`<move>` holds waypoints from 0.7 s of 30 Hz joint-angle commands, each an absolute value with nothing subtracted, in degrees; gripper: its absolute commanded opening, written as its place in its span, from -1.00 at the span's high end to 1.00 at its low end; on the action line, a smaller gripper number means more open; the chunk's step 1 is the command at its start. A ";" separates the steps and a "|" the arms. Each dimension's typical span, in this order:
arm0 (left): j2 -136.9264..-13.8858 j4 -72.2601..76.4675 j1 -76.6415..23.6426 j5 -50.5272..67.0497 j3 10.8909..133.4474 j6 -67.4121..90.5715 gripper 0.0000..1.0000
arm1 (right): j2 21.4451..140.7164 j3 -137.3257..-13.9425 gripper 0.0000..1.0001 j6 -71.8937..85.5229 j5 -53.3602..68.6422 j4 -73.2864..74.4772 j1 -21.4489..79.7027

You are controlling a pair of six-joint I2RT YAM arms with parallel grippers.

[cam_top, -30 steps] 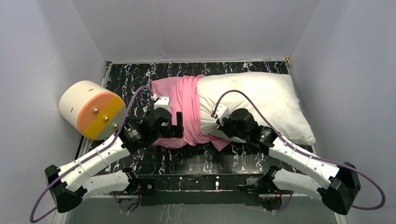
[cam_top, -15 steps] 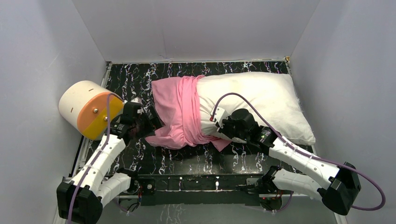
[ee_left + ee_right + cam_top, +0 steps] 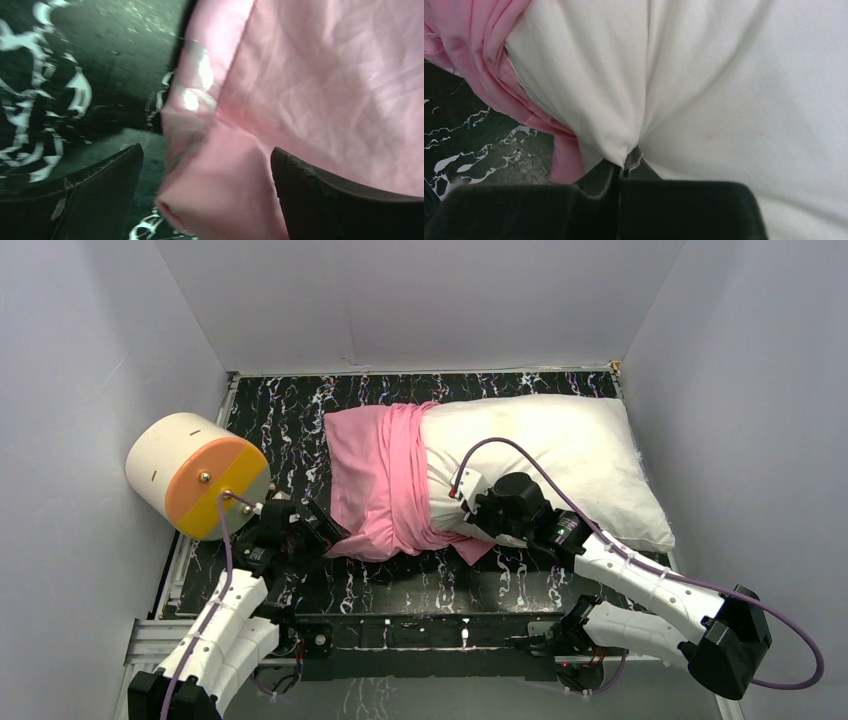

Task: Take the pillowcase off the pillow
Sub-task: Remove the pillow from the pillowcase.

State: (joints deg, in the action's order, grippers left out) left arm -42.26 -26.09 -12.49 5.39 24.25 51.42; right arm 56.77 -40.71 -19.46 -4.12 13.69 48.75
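The white pillow [image 3: 560,450] lies across the back of the table, with the pink pillowcase [image 3: 375,480] bunched over its left end. My left gripper [image 3: 318,528] sits low at the pillowcase's near left corner and stands open. In the left wrist view a folded pink corner of the pillowcase [image 3: 220,195] lies between the wide-apart fingers [image 3: 95,195], with a gap only on the left. My right gripper [image 3: 470,508] is shut on a pinch of the pillow's white fabric [image 3: 619,135] at its near edge, just right of the pillowcase's rolled rim [image 3: 484,45].
A cream cylinder with an orange and yellow end face [image 3: 195,475] lies at the left, close to my left arm. Grey walls enclose the black marbled table [image 3: 420,580] on three sides. The arm bases and rail run along the near edge.
My left arm has drawn back from above the pillowcase toward the near left and dropped to the pillowcase's near left corner, still open. The right arm and the pillow have not moved.
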 commanded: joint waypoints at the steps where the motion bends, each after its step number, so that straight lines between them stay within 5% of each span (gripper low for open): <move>1: -40.21 -16.67 -12.21 15.57 22.69 59.92 -0.91 | 56.43 -41.10 1.00 -17.92 -5.20 13.10 48.51; 2: -40.37 -15.97 -12.22 15.18 22.95 60.49 -0.78 | 56.46 -41.20 1.00 -17.51 -5.34 13.10 48.51; 3: -40.54 -13.12 -12.21 14.49 23.53 60.97 -0.22 | 55.99 -40.84 1.00 -15.43 -8.54 12.46 48.47; 6: -39.97 -16.16 -12.22 8.25 28.05 58.13 0.94 | 54.01 -39.04 1.00 -15.38 -11.65 10.42 48.44; 15: -37.65 -40.86 -12.24 -39.90 57.19 40.67 1.00 | 54.16 -36.02 1.00 -11.94 -27.89 10.88 45.17; 21: -36.96 -42.57 -12.24 -33.12 59.53 34.83 1.00 | 52.32 -35.27 1.00 -8.43 -28.50 11.30 42.95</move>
